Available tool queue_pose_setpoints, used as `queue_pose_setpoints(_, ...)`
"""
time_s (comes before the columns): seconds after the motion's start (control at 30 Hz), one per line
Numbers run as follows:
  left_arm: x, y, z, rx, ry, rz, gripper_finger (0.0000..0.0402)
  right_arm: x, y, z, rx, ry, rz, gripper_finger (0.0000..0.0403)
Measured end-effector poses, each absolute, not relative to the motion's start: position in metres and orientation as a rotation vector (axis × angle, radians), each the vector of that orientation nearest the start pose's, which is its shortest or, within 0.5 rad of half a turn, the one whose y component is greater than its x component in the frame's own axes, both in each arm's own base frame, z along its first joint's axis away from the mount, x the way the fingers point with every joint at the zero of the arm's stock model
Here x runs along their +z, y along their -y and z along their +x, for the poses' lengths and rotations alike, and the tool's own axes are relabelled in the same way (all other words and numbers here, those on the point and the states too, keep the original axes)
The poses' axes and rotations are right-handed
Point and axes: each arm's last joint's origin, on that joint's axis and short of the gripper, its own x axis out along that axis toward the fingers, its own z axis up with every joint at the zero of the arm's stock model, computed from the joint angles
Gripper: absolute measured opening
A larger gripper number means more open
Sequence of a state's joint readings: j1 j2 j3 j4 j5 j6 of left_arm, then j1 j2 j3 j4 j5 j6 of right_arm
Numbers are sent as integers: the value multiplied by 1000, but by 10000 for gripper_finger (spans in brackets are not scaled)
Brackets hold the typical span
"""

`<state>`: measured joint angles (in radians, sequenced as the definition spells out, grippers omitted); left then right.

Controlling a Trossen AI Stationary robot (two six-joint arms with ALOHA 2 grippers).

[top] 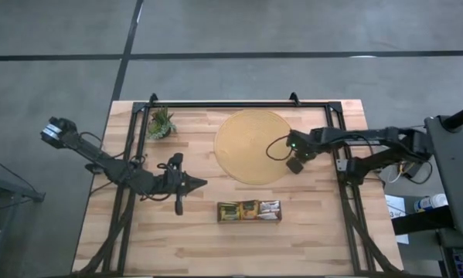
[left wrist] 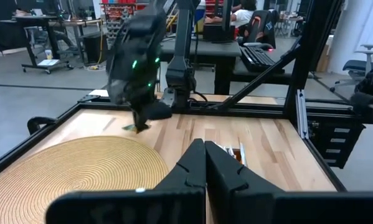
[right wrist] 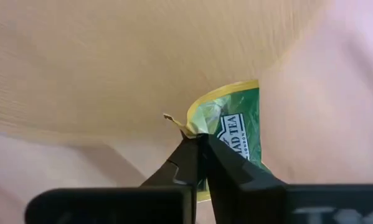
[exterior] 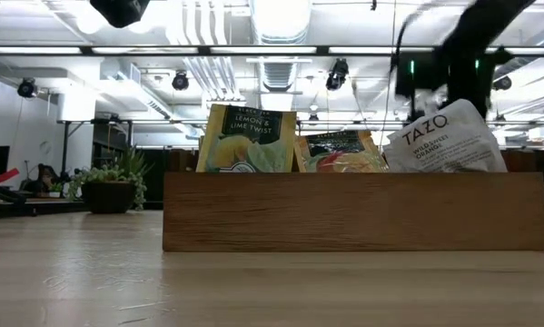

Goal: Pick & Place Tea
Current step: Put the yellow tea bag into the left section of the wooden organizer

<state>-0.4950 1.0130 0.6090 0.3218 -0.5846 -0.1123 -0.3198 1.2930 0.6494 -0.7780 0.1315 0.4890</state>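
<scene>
In the low view, the wooden tray was seen nearest on the desk, with three tea sachets standing upright in it: a lemon-and-lime sachet, a dark sachet and a white sachet. In the high view, the tray was located toward the front edge of the desk, well apart from both pincers.

The left pincer was positioned above the desk, left of the tray, with its fingers pressed together and nothing between them.

The right pincer was placed over the right edge of the round mat. In the right wrist view, the right pincer was clenched on the corner of a green and yellow sachet, which extended away from the fingertips over the boundary between mat and desk.

A small green plant was situated at the far left corner.
</scene>
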Motion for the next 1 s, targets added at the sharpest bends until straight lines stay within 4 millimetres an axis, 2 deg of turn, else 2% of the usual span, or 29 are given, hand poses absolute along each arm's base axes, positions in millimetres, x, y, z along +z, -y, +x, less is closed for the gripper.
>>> queue_pose_setpoints(0.13, 279, 91, 202, 93, -65, -70, 0, 189, 40, 200, -568, -1088, 347, 14)
queue_pose_setpoints(0.3, 279, 91, 202, 94, -62, -72, 0, 230, -6, 225, -192, -546, 149, 14)
queue_pose_setpoints(0.43, 280, 91, 203, 94, -47, -68, 0, 259, -38, 228, 107, -168, 25, 14)
queue_pose_setpoints(0.5, 280, 92, 205, 93, -40, -47, 0, 265, -47, 227, 262, -69, 7, 14)
queue_pose_setpoints(0.63, 276, 97, 213, 55, -25, 57, 8, 264, -54, 229, 473, -59, 45, 14)
queue_pose_setpoints(0.83, 272, 111, 237, 2, 30, 295, 47, 247, -47, 245, 430, -247, 157, 14)
queue_pose_setpoints(1.0, 276, 125, 262, 1, 18, 406, 93, 238, -39, 259, 398, -411, 259, 14)
